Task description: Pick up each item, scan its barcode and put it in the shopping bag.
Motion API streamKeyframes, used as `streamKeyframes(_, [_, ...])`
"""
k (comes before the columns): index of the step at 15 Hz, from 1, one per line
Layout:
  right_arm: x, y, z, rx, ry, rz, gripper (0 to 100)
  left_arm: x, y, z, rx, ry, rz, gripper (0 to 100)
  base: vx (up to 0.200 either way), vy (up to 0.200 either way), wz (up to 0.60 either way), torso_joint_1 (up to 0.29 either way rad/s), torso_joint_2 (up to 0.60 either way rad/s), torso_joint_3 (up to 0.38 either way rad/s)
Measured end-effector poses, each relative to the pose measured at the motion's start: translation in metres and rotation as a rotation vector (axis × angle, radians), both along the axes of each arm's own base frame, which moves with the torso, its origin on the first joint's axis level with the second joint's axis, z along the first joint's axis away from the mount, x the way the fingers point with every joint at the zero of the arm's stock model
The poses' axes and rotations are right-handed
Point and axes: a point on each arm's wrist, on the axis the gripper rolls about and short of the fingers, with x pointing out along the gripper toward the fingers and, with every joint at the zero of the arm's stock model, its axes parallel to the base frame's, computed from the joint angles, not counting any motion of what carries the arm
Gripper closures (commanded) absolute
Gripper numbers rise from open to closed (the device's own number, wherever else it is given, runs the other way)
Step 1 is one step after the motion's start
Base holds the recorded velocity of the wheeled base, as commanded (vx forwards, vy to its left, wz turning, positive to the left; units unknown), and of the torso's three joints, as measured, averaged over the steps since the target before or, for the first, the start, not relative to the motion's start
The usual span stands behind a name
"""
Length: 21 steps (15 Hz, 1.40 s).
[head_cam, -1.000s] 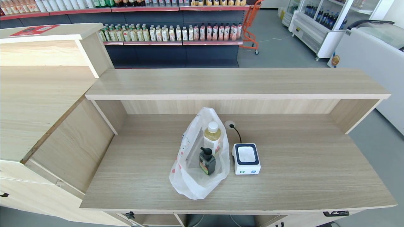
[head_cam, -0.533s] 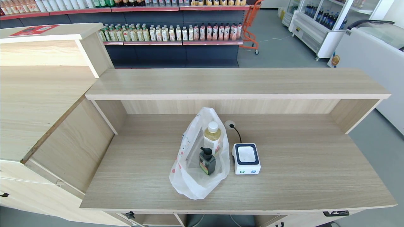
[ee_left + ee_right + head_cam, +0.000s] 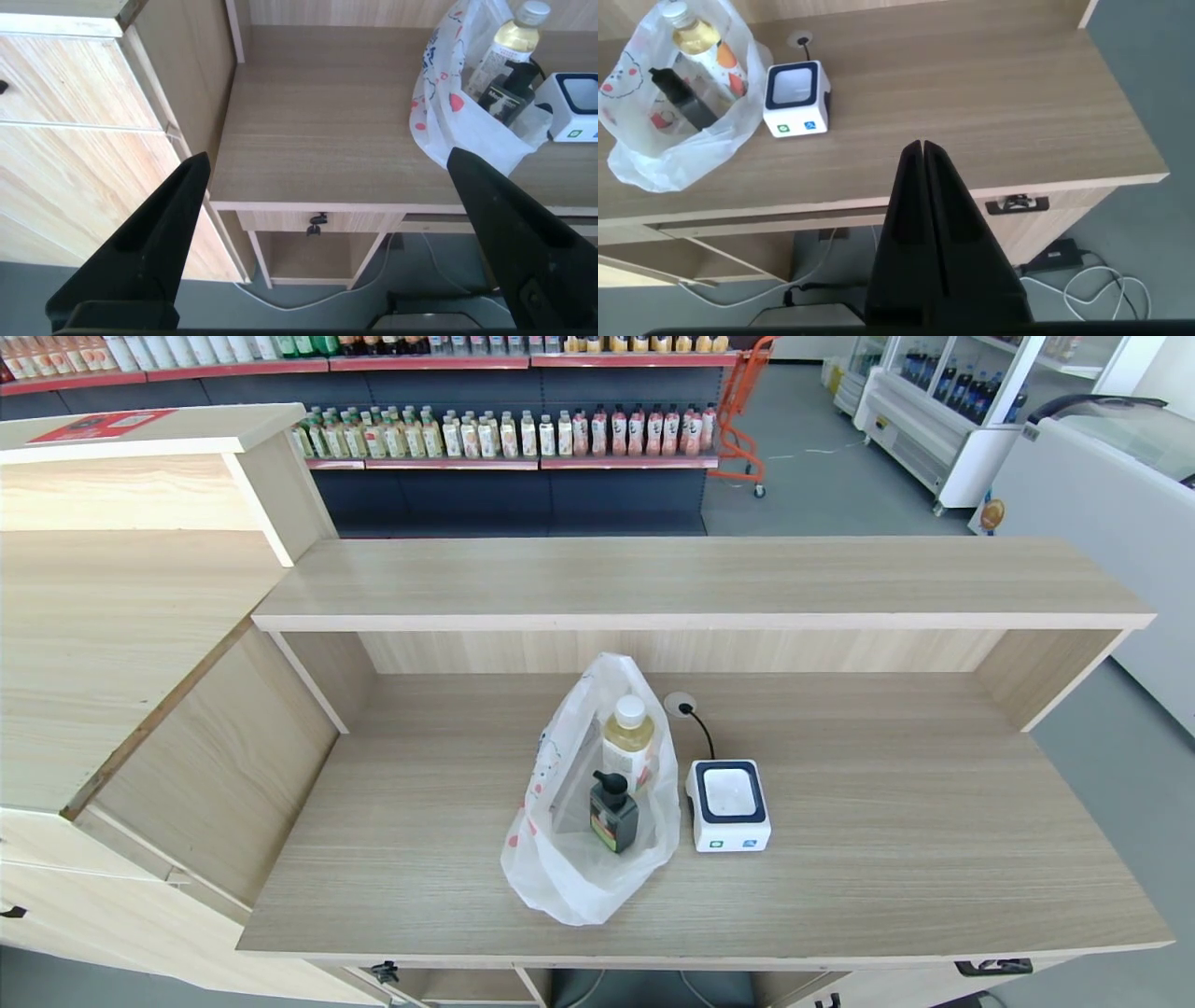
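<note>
Head view: shopping bag (image 3: 569, 859) stands open mid-tabletop (image 3: 887, 821), with a tea bottle (image 3: 628, 737) and a dark pump bottle (image 3: 613, 817) upright inside it. Scanner (image 3: 728, 805) sits just beside the bag, on the robot's right. Both items seen are bagged, so the task looks finished or at its last step. Left gripper (image 3: 329, 161) is held back off the near edge, jaws spread wide and empty. Right gripper (image 3: 922, 149) is likewise back, jaws pressed together on nothing. Next move likely calls only for parking the arms, or finding another item to scan.
</note>
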Motion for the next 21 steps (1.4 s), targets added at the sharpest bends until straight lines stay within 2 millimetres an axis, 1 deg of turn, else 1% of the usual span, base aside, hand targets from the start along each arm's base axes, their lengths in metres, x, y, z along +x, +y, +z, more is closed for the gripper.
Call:
streamKeyframes(9, [0.0,0.0,0.0,0.001,0.001,0.0,100,0.0,0.0,0.0,0.007,0.0,0.0,0,0.0,-0.2,0.0,0.005,0.0,0.002])
streamKeyframes(12, [0.0001,0.0,-0.0001,0.0,0.002,-0.001,100,0.0,0.0,-0.0001,0.001,0.0,0.0,0,0.0,0.0,0.0,0.0,0.0,0.0])
streamKeyframes(18, [0.0002,0.0,-0.0002,0.0,0.003,-0.001,100,0.0,0.0,0.0,0.002,0.0,-0.001,0,0.2,0.0,0.0,0.0,0.0,0.002])
streamKeyframes(21, [0.0002,0.0,-0.0001,-0.001,0.003,-0.001,100,0.0,0.0,0.0,0.001,0.0,0.0,0,0.0,0.0,0.0,0.0,0.0,0.0])
